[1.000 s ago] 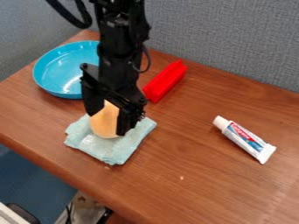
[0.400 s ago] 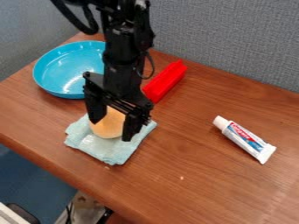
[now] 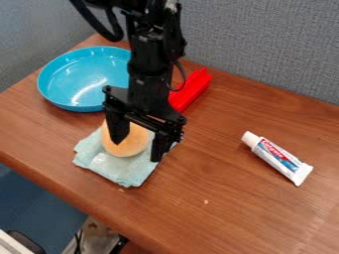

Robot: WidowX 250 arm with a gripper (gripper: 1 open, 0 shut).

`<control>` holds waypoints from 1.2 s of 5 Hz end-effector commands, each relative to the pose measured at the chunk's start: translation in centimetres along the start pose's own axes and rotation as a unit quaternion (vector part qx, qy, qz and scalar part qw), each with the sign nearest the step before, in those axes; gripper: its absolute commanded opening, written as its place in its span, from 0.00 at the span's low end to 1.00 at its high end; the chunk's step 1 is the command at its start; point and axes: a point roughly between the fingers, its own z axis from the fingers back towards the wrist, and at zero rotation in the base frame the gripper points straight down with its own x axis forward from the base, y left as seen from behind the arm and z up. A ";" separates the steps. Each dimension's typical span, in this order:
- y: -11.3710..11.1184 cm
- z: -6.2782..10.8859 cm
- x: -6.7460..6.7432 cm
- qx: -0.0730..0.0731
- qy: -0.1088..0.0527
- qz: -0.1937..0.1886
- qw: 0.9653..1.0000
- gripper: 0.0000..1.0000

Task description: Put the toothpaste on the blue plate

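At ten o'clock we see the round glossy blue plate (image 3: 73, 78). At centre our black gripper (image 3: 143, 140) hangs with jaws wide and empty over an orange rounded object (image 3: 123, 142) on a pale teal cloth (image 3: 119, 164). The small white toothpaste tube (image 3: 277, 157) lies at three o'clock on the wooden table (image 3: 225, 203), well apart; sweeping low toward it, we risk snagging the cloth.

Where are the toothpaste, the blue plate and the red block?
toothpaste (image 3: 279, 158), camera view, middle of the tube.
blue plate (image 3: 59, 94), camera view, bare inner floor.
red block (image 3: 193, 85), camera view, top face.
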 end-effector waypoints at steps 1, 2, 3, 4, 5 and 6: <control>-0.5 0.6 0.7 -0.003 -0.013 0.012 1.000 1.00; -1.1 0.6 0.8 -0.011 -0.011 0.041 0.999 1.00; -2.0 0.8 0.9 -0.021 -0.010 0.075 0.997 1.00; -3.0 1.1 1.1 -0.034 -0.009 0.118 0.992 1.00; -3.7 1.2 1.1 -0.043 -0.007 0.156 0.987 1.00; -4.0 1.1 1.1 -0.046 -0.003 0.175 0.984 1.00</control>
